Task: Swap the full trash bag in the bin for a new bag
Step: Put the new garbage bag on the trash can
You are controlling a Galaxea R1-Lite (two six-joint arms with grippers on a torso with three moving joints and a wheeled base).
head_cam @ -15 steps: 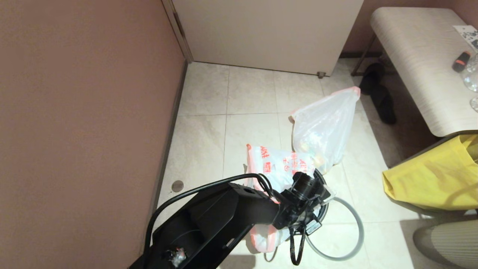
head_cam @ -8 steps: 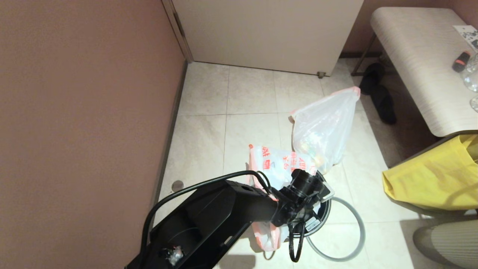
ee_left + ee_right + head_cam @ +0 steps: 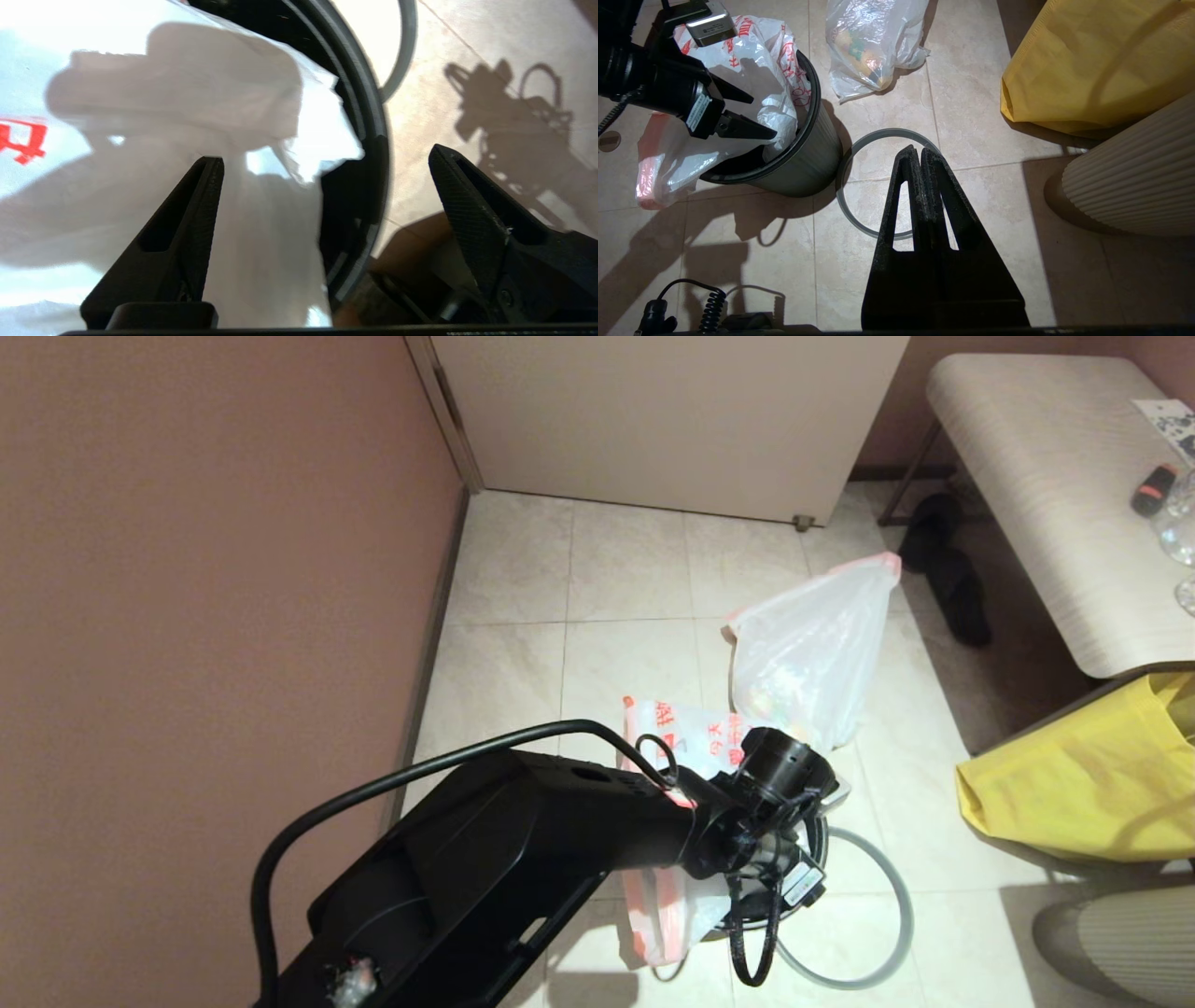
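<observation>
The black bin (image 3: 803, 158) stands on the tiled floor with the new bag (image 3: 756, 60), white with red characters, draped in its mouth and spilling over the side towards the wall. My left gripper (image 3: 323, 155) hangs open over the bin's rim (image 3: 373, 154), one finger over the new bag (image 3: 187, 116), the other outside the bin; nothing is between the fingers. The full trash bag (image 3: 808, 663) stands on the floor just beyond the bin. The grey hoop (image 3: 845, 186) lies flat beside the bin. My right gripper (image 3: 920, 150) is shut and empty above the hoop.
A yellow bag (image 3: 1074, 784) sits at the right below a pale bench (image 3: 1055, 495). Black slippers (image 3: 943, 569) lie under the bench. A ribbed white object (image 3: 1134, 186) stands at the right. The brown wall (image 3: 187, 616) runs along the left, a door (image 3: 653, 420) behind.
My left gripper has opened and let go of the new bag, and its wrist has lifted slightly. The bag's top has sunk a little. The right arm has stayed still.
</observation>
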